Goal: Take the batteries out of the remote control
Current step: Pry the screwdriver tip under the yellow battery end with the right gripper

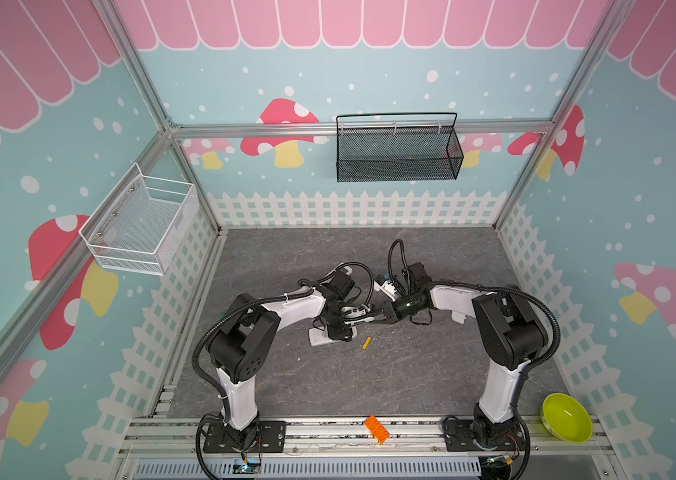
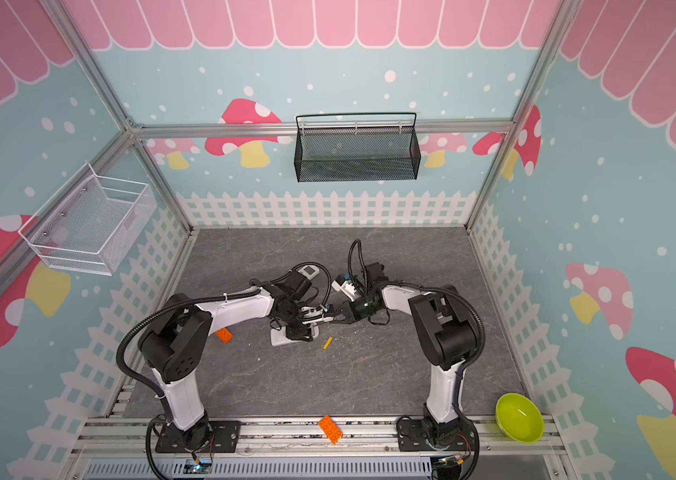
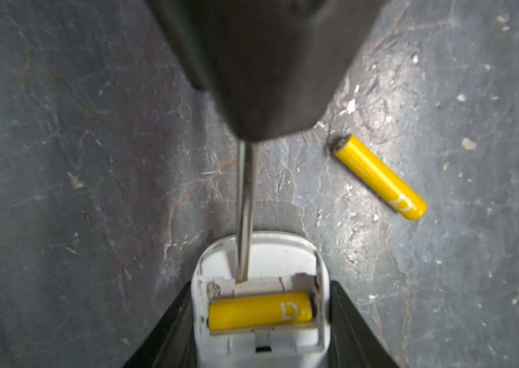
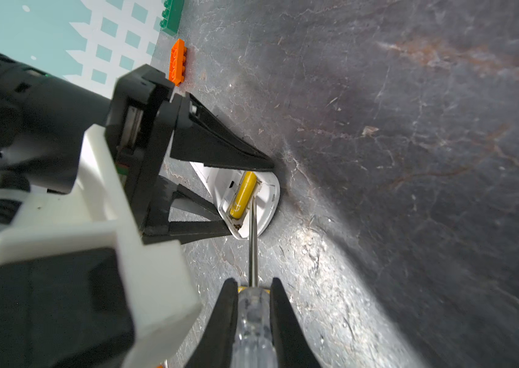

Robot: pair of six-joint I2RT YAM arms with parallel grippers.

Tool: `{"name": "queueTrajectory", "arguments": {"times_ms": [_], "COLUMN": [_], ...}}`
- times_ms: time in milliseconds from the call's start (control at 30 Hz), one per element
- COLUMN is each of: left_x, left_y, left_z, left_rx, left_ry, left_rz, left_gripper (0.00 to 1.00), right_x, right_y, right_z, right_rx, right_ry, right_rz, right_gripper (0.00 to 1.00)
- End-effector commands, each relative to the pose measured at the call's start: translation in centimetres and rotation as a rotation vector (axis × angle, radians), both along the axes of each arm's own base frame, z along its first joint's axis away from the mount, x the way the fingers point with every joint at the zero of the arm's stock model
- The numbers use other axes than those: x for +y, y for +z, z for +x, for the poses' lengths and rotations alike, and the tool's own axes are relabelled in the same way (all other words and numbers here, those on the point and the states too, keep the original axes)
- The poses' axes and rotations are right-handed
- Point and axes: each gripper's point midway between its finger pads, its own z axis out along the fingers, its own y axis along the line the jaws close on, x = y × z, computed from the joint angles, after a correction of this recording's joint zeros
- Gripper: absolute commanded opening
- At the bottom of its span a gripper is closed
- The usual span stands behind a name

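The right hand (image 4: pixel 253 282) pinches the screwdriver (image 4: pixel 253 318), its tip in the empty slot of the remote (image 3: pixel 261 255), which the left hand (image 3: pixel 261 283) clamps against the desk (image 3: pixel 92 159). A seated battery (image 3: pixel 259 310) lies beside the tip, a loose battery (image 3: pixel 379 176) nearby. A hard pry could skid the tip or fling the cell.

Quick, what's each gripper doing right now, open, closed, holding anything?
Left gripper: closed on the white plastic remote control.
Right gripper: closed on the slim clear-handled screwdriver.

Teal mushroom-print walls (image 1: pixel 369 75), pink scalloped trim (image 1: pixel 328 20), white picket-fence border (image 1: pixel 352 208), grey marbled floor (image 1: pixel 369 374), black mesh basket (image 1: pixel 398 153), white wire basket (image 1: pixel 141 224)
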Motion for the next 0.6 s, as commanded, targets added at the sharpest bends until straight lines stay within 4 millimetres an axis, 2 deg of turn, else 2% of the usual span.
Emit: {"name": "queueTrajectory", "arguments": {"times_ms": [0,400,567], "left_x": [0.5,0.4,0.4], "left_y": [-1.4,-1.4,-1.3], "left_z": [-1.7,-2.0,-2.1], "left_rx": [0.069,0.070,0.068], "left_ry": [-0.028,-0.039,-0.047], "left_rz": [0.038,0.040,0.035], "left_gripper": [0.35,0.34,0.34], "right_x": [-0.2,1.6,2.3], "right_y": [-2.4,-3.3,-2.1], "right_z": [0.1,-1.2,-1.4], "right_rx": [0.039,0.074,0.078], "right_ry": [-0.025,0.015,0.039], "right_rz": [-0.074,-0.078,0.004], "right_gripper": [0.00,0.00,0.00]}}
